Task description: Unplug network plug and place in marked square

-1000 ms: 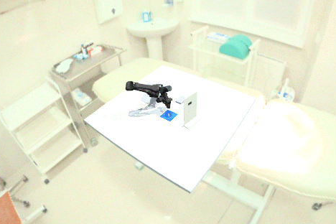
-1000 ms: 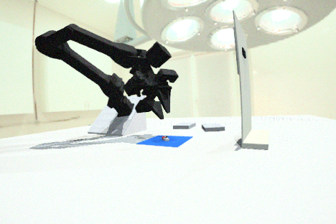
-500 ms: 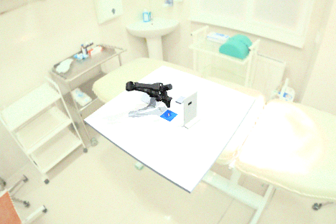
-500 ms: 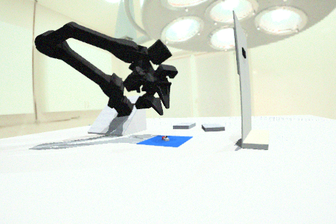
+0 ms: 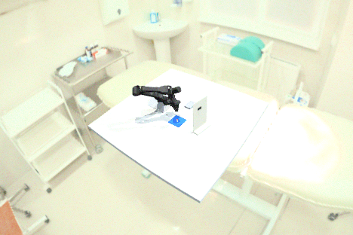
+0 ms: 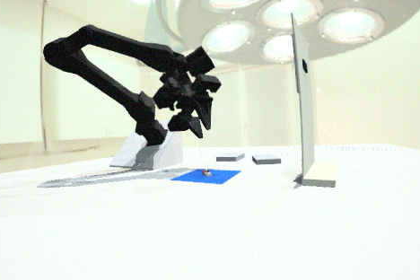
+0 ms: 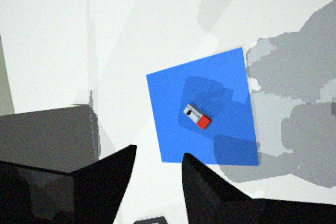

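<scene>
The plug point(image 7: 198, 114) point(image 6: 206, 172), small and grey with a red end, lies inside the blue marked square point(image 7: 170, 145) point(image 6: 229, 176) point(image 5: 182, 121), turned at an angle to the square's sides. My gripper point(image 7: 159, 155) point(image 6: 203, 133) point(image 5: 176, 109) is open and empty, with a gap between its fingertips. It hangs well above the table and the square and touches nothing. The upright panel point(image 5: 200, 118) point(image 6: 306, 121) stands beyond the square, with its dark socket opening point(image 5: 199, 108) point(image 6: 305, 65) showing no plug in it.
Two flat grey blocks point(image 6: 230, 157) point(image 6: 266, 159) lie on the table behind the square. The panel's foot point(image 6: 319, 176) rests on the table. The arm's sloped base point(image 6: 172, 150) stands at the left in the exterior view. In the wrist view a dark grey surface is at the left.
</scene>
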`<action>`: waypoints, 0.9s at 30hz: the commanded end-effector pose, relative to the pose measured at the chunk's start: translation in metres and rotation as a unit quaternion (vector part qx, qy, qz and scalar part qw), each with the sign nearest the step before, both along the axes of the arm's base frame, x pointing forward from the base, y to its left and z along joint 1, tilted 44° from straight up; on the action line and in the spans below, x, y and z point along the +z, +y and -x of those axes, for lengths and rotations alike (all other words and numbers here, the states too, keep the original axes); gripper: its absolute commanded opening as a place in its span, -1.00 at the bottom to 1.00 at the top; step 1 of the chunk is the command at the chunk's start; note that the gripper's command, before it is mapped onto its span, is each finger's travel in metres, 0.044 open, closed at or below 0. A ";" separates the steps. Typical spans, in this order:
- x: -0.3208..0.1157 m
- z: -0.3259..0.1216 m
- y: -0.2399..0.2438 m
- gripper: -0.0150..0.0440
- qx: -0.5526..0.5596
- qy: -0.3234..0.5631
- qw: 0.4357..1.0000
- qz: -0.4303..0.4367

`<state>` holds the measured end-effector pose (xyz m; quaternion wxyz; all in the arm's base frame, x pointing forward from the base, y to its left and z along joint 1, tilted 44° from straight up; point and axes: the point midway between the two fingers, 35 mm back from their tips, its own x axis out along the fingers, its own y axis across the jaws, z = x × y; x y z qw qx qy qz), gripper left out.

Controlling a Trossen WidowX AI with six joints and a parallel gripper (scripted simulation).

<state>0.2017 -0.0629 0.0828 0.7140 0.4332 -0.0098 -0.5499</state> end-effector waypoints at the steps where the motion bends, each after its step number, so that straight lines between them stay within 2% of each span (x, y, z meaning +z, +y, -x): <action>1: 0.004 -0.001 0.003 0.04 0.001 -0.004 1.000 0.003; 27: 0.023 0.000 0.016 0.04 0.007 -0.003 1.000 0.010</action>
